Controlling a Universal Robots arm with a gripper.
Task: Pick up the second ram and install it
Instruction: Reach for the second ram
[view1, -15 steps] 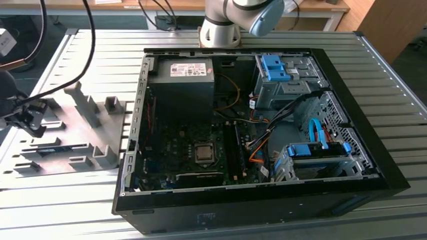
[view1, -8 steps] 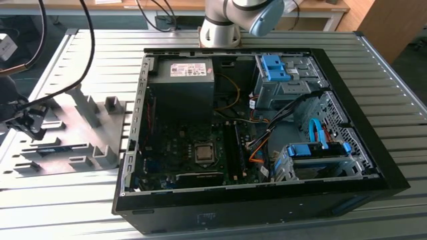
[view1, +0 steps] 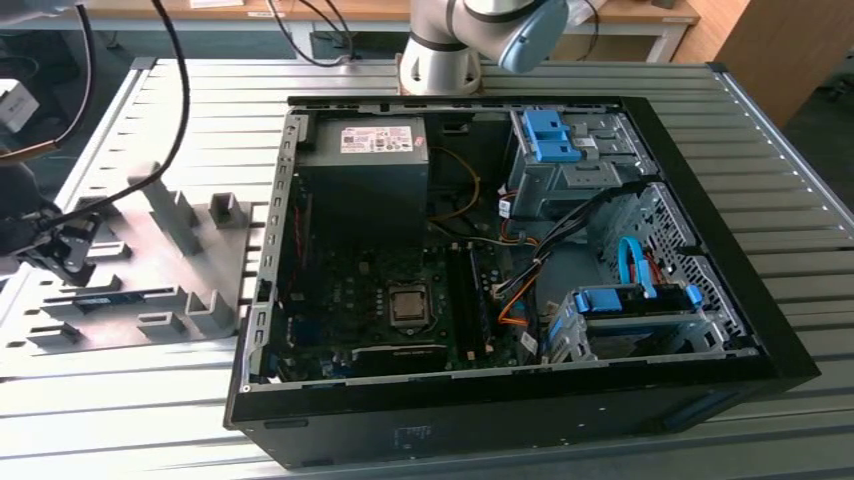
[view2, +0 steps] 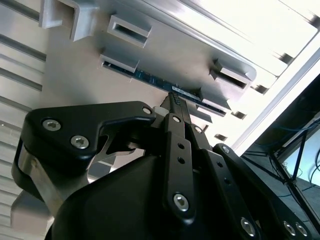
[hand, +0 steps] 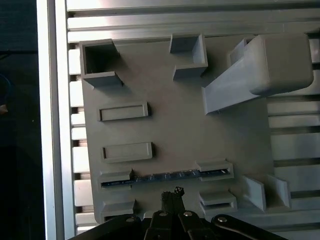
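Observation:
The second ram (hand: 165, 176) is a thin dark board with a bluish sheen. It stands on edge in the slotted blocks of the grey holder plate (hand: 170, 115). The exterior view has the ram (view1: 110, 297) on that plate, on the view's left. My gripper (hand: 172, 192) hangs just beside and above the stick's middle, its black fingers pressed together with nothing between them. In the second wrist view the fingertips (view2: 174, 98) end a little short of the ram's (view2: 155, 80) edge without touching it. The gripper (view1: 60, 255) hovers over the plate's outer end.
An open computer case (view1: 747, 330) lies on the slatted metal table, to the exterior view's right of the holder plate. Inside are the motherboard (view1: 387, 300), a power supply (view1: 363, 150), blue drive cages (view1: 627, 305) and loose cables. Taller grey blocks (view1: 174, 215) rise from the plate.

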